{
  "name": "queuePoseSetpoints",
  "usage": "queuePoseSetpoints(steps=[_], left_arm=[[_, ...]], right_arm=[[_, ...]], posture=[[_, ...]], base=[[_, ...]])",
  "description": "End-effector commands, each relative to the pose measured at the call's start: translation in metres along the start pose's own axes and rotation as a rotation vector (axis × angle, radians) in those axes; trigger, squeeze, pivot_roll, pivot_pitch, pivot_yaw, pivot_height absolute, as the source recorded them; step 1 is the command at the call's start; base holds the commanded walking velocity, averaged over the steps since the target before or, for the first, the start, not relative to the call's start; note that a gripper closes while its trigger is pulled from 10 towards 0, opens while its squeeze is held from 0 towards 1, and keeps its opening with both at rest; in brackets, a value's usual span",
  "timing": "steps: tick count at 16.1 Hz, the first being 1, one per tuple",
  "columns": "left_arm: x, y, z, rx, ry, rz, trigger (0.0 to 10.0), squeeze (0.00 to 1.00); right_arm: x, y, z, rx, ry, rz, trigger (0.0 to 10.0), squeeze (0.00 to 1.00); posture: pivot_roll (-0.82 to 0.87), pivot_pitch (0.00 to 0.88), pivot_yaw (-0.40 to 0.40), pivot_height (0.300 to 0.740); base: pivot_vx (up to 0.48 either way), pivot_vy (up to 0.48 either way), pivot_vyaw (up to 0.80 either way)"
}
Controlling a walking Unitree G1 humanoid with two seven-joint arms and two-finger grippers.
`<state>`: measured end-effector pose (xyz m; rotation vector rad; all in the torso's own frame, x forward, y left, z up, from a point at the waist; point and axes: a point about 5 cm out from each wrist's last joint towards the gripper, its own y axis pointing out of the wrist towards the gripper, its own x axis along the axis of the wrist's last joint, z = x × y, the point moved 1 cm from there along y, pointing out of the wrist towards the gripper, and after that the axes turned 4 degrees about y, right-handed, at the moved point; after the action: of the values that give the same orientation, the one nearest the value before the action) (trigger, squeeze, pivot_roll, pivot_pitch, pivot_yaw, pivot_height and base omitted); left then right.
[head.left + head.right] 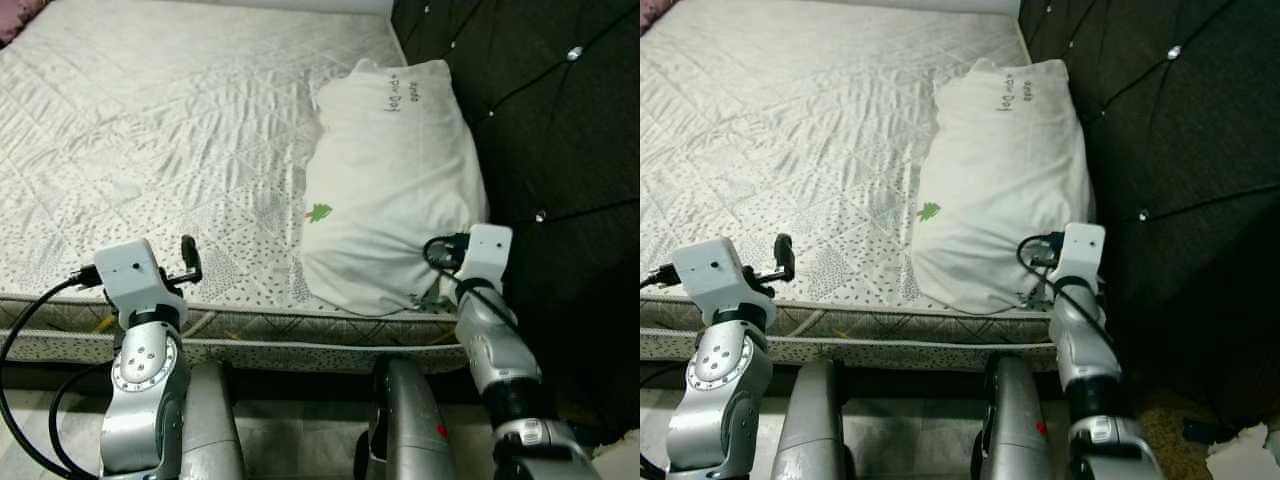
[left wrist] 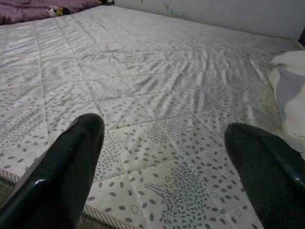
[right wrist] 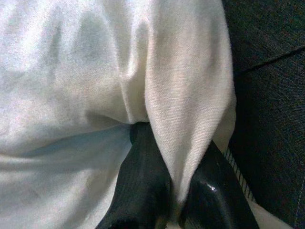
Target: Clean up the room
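Two fingers of the right claw (image 3: 176, 191) pinch a fold of the white pillow (image 1: 395, 180), which lies ahead of it on the bed (image 1: 150, 130) beside the dark headboard (image 1: 540, 110). Left claw (image 2: 167, 167) is wide open, holding nothing, over the mattress edge.

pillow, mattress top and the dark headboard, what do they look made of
Pillow: soft matte white woven cloth; it creases and folds where the right gripper pinches it. Mattress top: quilted fabric with a slight sheen and stitched diamonds. Headboard: dark tufted upholstery with shiny studs, probably fabric.
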<state>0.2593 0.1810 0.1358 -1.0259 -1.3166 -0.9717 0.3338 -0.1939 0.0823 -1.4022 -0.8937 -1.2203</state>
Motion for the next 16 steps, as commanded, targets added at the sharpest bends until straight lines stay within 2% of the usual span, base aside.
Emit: queuePoseSetpoints(steps=[1,4,6,7,9,10,11,12,13,15,16], left_arm=[[0.001,-0.001,0.001,0.011,0.008,-0.001,10.0,0.00],[-0.001,0.000,-0.001,0.002,0.011,0.001,10.0,0.00],[0.001,0.002,-0.002,0.004,0.008,-0.002,10.0,0.00],[0.001,0.003,-0.002,0.005,0.008,-0.003,10.0,0.00],[0.002,0.003,0.002,0.014,0.010,-0.005,10.0,0.00],[0.002,0.003,0.003,0.017,0.013,-0.006,10.0,0.00],[0.002,0.003,0.004,0.019,0.014,-0.007,10.0,0.00],[0.002,0.004,0.003,0.021,0.015,-0.008,10.0,0.00],[0.002,0.004,0.002,0.020,0.013,-0.008,10.0,0.00],[0.001,0.003,0.000,0.017,0.011,-0.006,10.0,0.00],[0.000,0.002,0.000,0.016,0.012,-0.004,10.0,0.00]], right_arm=[[0.007,-0.004,0.009,0.046,-0.013,-0.029,0.0,0.00],[0.013,-0.009,0.011,0.087,-0.022,-0.048,0.0,0.00],[0.027,0.004,0.004,0.072,-0.045,-0.076,0.0,0.00],[0.037,0.013,-0.006,0.029,-0.051,-0.090,0.0,0.00],[0.067,0.031,-0.036,-0.092,-0.061,-0.138,0.0,0.00],[0.082,0.036,-0.056,-0.166,-0.067,-0.161,0.0,0.00],[0.089,0.036,-0.065,-0.199,-0.064,-0.169,0.0,0.00],[0.102,0.036,-0.092,-0.301,-0.053,-0.187,0.0,0.00],[0.104,0.035,-0.103,-0.346,-0.054,-0.191,0.0,0.00],[0.098,0.033,-0.113,-0.380,-0.074,-0.179,0.0,0.00],[0.081,0.028,-0.120,-0.392,-0.098,-0.139,0.0,0.00]], posture=[[0.10,0.033,-0.057,0.536],[0.09,0.031,-0.057,0.536],[0.09,0.031,-0.057,0.536],[0.09,0.029,-0.056,0.536],[0.10,0.027,-0.057,0.536],[0.10,0.024,-0.059,0.536],[0.10,0.024,-0.060,0.536],[0.09,0.023,-0.062,0.536],[0.09,0.023,-0.062,0.536],[0.09,0.023,-0.064,0.536],[0.09,0.024,-0.066,0.536]], base=[[0.000,0.000,0.00],[0.000,0.000,0.00],[0.000,0.000,0.00],[0.000,0.000,0.00],[0.000,0.000,0.00],[0.000,0.000,0.00],[0.000,0.000,0.00],[0.000,0.000,0.00],[0.000,0.000,0.00],[0.000,0.000,0.00],[0.000,0.000,0.00]])
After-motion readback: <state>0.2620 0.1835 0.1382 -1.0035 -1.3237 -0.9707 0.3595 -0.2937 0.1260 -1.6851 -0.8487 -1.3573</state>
